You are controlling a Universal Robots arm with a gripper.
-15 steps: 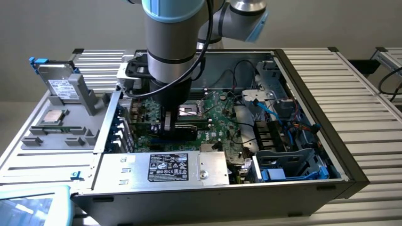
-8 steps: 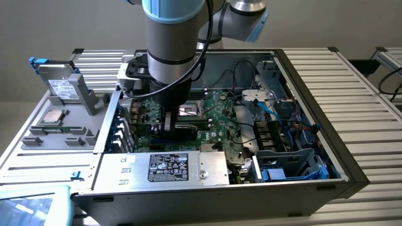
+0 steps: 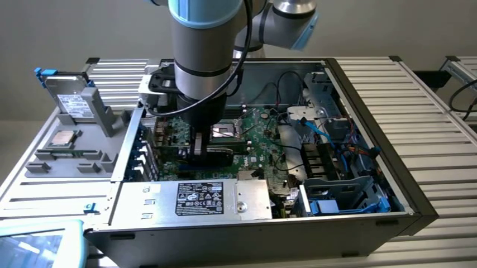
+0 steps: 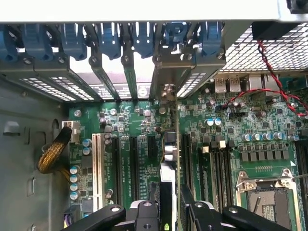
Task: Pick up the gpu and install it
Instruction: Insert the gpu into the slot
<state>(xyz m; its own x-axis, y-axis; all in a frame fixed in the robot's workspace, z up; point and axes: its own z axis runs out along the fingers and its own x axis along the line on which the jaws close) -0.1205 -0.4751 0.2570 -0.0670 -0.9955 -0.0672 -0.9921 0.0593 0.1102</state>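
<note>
Now | claw (image 4: 169, 204) clamps thin flat gpu (image 4: 168, 151) | green motherboard (image 4: 231, 130) below

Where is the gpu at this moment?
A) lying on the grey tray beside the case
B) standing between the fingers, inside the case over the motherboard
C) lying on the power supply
B: the gpu stands edge-on between the fingers, above the motherboard slots.

Soft even light, gpu (image 4: 169, 150) edge glinting, backlit rear slots (image 4: 111, 89)

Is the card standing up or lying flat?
Standing on edge: the gpu shows edge-on in the gripper, over the motherboard.
</note>
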